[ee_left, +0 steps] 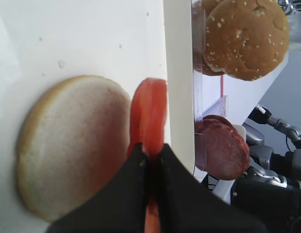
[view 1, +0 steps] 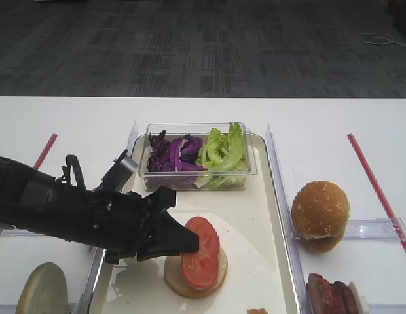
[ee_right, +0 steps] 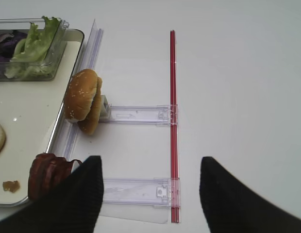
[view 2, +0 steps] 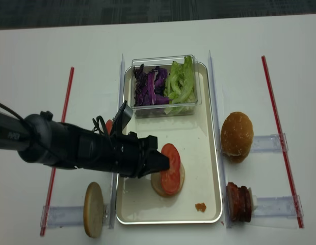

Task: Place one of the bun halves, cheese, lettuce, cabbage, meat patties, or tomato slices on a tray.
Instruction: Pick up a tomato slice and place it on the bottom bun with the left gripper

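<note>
Tray [view 2: 209,168], near end: bun half [view 1: 195,273] lying cut face up, a tomato slice [view 1: 201,253] standing tilted on edge over it. Left hand [view 1: 183,243]: clamped on the slice's left edge, reaching in low and near level from the left across the tray rim. Counter right of tray: meat patties [view 2: 239,202], then a whole bun [view 2: 236,136]. Tray far end: clear box with cabbage [view 2: 149,86] and lettuce [view 2: 181,82]. Right hand [ee_right: 149,190]: fingers spread apart, holding nothing.

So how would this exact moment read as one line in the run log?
left tool: shut on tomato slice | slice: over bun half on tray | right tool: open, idle
</note>
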